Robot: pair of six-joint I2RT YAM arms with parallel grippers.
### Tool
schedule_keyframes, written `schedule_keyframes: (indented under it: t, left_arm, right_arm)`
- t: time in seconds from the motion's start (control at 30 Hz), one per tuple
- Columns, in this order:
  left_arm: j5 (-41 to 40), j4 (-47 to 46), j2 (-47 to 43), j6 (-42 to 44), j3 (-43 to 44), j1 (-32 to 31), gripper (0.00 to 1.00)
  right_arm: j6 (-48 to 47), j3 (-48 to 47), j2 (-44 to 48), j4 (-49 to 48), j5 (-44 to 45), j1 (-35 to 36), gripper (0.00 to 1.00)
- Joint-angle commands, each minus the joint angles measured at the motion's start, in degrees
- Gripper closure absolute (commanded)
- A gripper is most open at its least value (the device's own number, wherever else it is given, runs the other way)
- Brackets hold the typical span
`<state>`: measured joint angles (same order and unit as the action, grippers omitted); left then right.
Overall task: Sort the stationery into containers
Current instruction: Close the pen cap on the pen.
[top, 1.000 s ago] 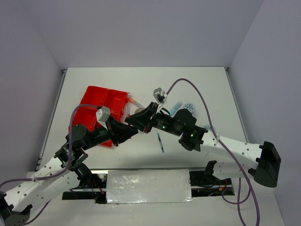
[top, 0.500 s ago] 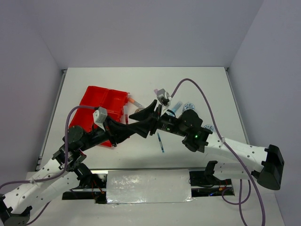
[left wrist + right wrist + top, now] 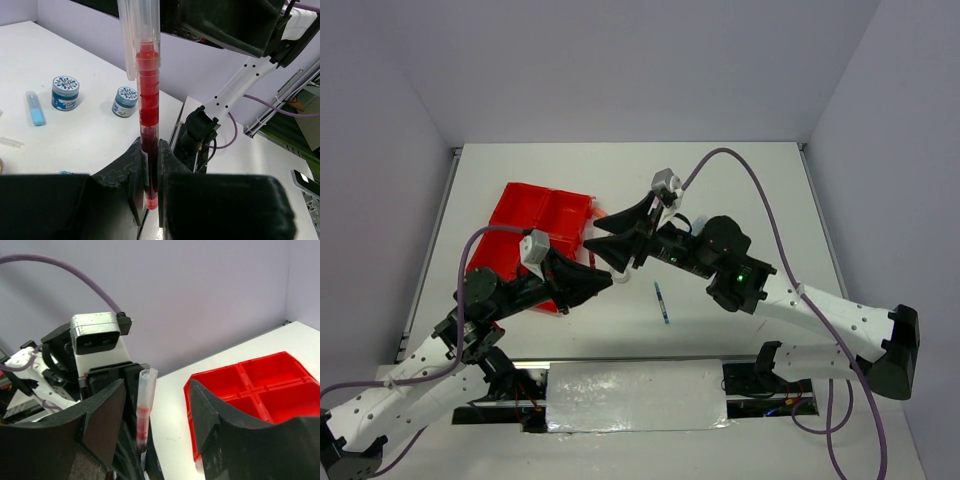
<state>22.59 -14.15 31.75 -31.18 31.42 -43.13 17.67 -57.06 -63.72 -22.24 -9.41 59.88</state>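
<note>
Red pen (image 3: 148, 100), pinched at one end by the left gripper (image 3: 149, 155); we see the right gripper (image 3: 155, 412) parted, gripping nothing.

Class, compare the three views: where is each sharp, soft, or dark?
Top view: even light, faint shadows on the white table. Left wrist view: the red pen is crisp, the left gripper holding it featureless black. Right wrist view: the right gripper looms dark and soft; the red tray is clearer.
</note>
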Motion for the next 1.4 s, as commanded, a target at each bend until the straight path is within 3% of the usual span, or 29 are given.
schedule_keyframes:
  t: [0.0, 0.23, 0.33, 0.37, 0.4, 0.5, 0.7, 1.0, 1.37]
  left_arm:
    - [-0.3, -2.7, -0.2, 2.2, 0.7, -0.5, 1.00]
    - [-1.5, -1.4, 0.0, 2.7, 1.0, -1.1, 1.00]
    - [-2.3, -1.0, -0.1, 2.9, 1.0, -1.2, 1.00]
    - [-2.4, -0.9, -0.1, 2.9, 1.0, -1.3, 1.00]
    - [-2.7, -0.4, -0.2, 2.9, 1.1, -1.3, 1.00]
    - [-4.0, 0.2, -0.5, 2.9, 1.7, -1.2, 1.00]
    - [-9.0, 4.3, -1.1, 2.3, 5.2, -1.3, 1.00]
    - [-9.3, 6.9, -0.9, 3.8, 10.6, -1.3, 1.00]
    - [-8.4, -3.6, -3.4, 4.5, 7.5, -1.2, 1.00]
  right_arm:
    - [-1.7, -3.9, -1.4, 1.1, 0.7, 0.3, 0.40]
    - [-1.0, -5.3, -3.0, 1.2, -0.3, 0.3, 0.64]
    - [-0.8, -5.4, -3.2, 1.2, -0.9, 0.2, 0.66]
    - [-0.7, -5.5, -3.3, 1.4, -1.0, 0.3, 0.71]
    - [-0.6, -5.4, -3.2, 1.7, -1.0, 0.3, 0.85]
    - [-0.4, -4.5, -3.2, 2.0, -1.5, 0.4, 1.00]
    - [1.0, 1.8, -2.3, 0.7, -1.8, 0.5, 1.00]
    - [3.8, 11.7, -5.9, 0.0, 1.5, 2.3, 1.00]
    - [15.4, 23.0, -13.4, -14.0, 2.3, 6.7, 1.00]
